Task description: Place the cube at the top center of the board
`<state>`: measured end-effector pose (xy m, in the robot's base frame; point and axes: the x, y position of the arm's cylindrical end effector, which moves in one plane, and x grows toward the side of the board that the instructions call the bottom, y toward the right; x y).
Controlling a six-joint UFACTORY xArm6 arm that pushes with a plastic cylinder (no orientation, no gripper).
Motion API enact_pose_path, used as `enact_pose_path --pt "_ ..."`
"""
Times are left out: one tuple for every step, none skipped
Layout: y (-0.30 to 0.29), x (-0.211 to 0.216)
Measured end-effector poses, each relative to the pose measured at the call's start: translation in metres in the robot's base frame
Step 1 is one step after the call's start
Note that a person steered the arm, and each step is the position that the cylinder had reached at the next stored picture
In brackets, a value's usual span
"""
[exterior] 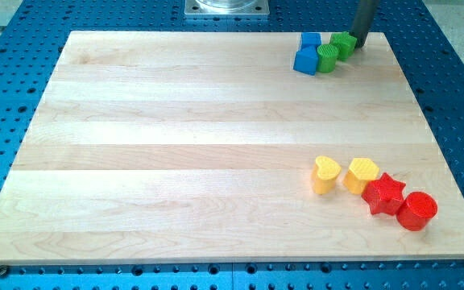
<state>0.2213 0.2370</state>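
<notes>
My tip (pixel 358 46), a bare rod with nothing to spread or pinch, touched a green block (pixel 344 44) at the board's (pixel 176 161) top right. Just beyond, toward the view's left, sat a green cylinder (pixel 327 58), then two blue blocks: the cube (pixel 311 40) and another (pixel 305 60) below it.

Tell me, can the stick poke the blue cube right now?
Probably not straight away. My tip sits at the view's right of the cluster, against a green block. That block and a green cylinder lie between it and the blue cube, so it must go around.
</notes>
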Motion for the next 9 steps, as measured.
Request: enact_pose_path --pt "0.001 0.0" --pt "0.008 0.009" --pt "0.022 0.008" --pt "0.049 0.043" --pt "0.059 0.056" --pt "0.059 0.055" --pt "0.058 0.034" --pt "0.033 0.001" --pt "0.009 -0.018"
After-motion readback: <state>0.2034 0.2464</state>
